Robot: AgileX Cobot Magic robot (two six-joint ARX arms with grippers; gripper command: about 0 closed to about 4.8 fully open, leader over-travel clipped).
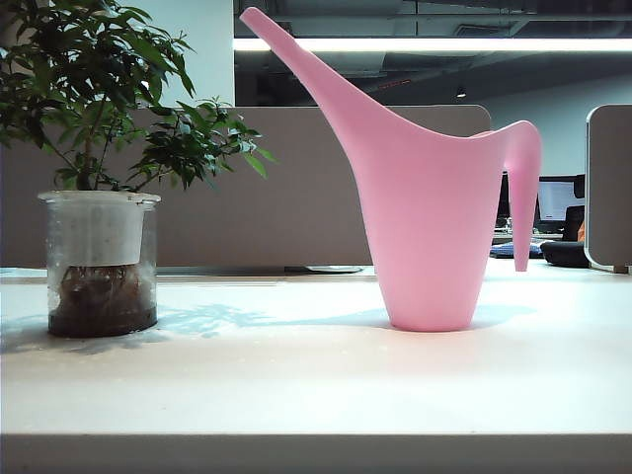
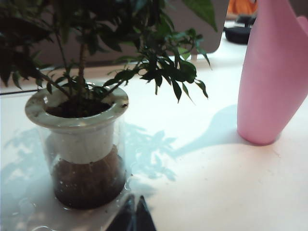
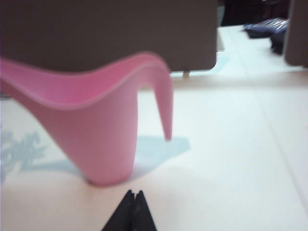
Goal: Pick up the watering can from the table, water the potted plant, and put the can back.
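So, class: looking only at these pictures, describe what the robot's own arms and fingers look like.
Very little of the robot shows. In each wrist view only the gripper tips appear: the left gripper and the right gripper each end in two dark, nearly black, smooth, pointed fingers tapering to narrow wedges. No cables, markings or arm links are visible, and the exterior view shows no arm at all.

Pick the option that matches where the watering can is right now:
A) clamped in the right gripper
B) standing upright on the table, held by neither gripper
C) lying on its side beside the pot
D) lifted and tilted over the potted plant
B: the watering can stands upright on the table, apart from the potted plant; the left gripper and right gripper both show shut fingers short of it, holding nothing.
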